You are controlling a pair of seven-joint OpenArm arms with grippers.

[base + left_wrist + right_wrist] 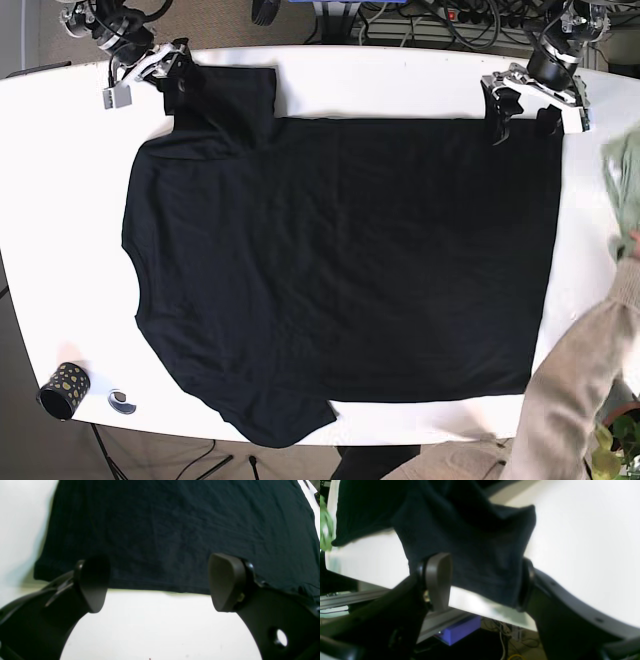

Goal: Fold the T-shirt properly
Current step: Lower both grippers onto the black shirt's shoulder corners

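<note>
The black T-shirt (pixel 330 270) lies flat across the white tabletop (pixel 400 80), its 11 o'clock sleeve between the right hand (pixel 480 582) pads for folding, while the left hand (pixel 158 582) straddles the 1 o'clock hem corner, spread wide.

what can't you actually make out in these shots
- Right end effector, right wrist view: the T-shirt sleeve lies between the fingers, not yet pinched, so whether the grip will hold cannot be told.
- Base view: right end effector too small to read a grip.
- Left end effector, left wrist view: open at the hem; most of the shirt is cut off by the frame.
- Black cup, base view: contents too small.
- Person's sleeve: cut off at the edge.
</note>
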